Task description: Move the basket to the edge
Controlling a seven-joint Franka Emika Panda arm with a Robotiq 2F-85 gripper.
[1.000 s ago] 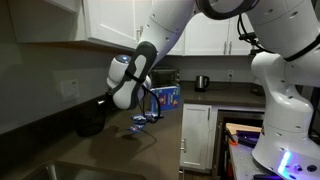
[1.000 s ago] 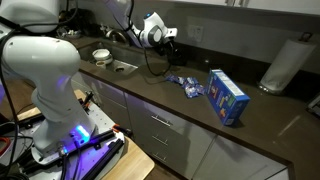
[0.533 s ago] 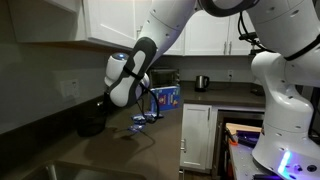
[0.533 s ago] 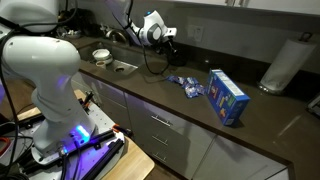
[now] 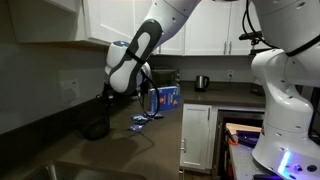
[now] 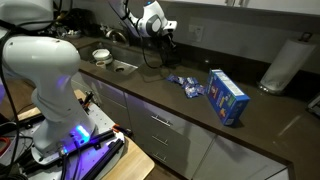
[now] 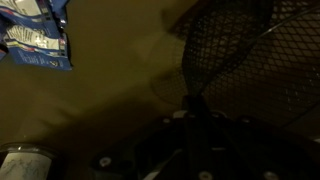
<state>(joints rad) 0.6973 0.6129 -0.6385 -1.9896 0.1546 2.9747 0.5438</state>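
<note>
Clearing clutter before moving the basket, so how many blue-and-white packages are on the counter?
Several. A box stands upright; smaller crumpled packets lie apart from it, toward the basket. More may be hidden behind the arm.
</note>
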